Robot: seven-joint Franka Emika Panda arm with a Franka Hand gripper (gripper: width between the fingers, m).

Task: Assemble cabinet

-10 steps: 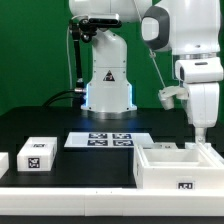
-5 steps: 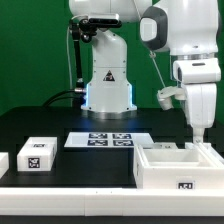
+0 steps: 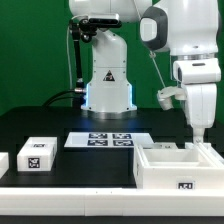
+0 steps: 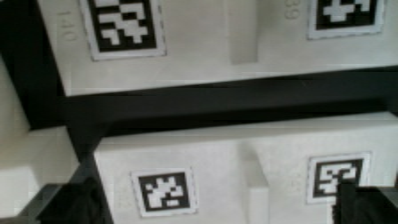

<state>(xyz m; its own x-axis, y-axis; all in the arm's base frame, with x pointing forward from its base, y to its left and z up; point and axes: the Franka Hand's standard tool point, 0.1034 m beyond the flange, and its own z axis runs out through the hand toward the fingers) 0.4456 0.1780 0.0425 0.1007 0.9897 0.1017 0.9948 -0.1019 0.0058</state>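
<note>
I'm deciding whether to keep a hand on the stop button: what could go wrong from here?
1. The gripper hangs low behind the far rim of the cabinet; a move toward it might strike that wall and shove the cabinet.
2. The cabinet sits near the front edge of the table, so a shove could push it toward the drop.

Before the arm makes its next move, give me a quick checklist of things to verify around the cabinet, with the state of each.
1. Cabinet rests flat on the table, open side up: ok.
2. Hand is behind the cabinet's far wall: ok.
3. Hand open or shut: open.
4. Hand touching the cabinet: cannot tell.
5. Small tagged block sits well apart from the cabinet, toward the exterior view's left: ok.
6. Marker board carries nothing: ok.
</note>
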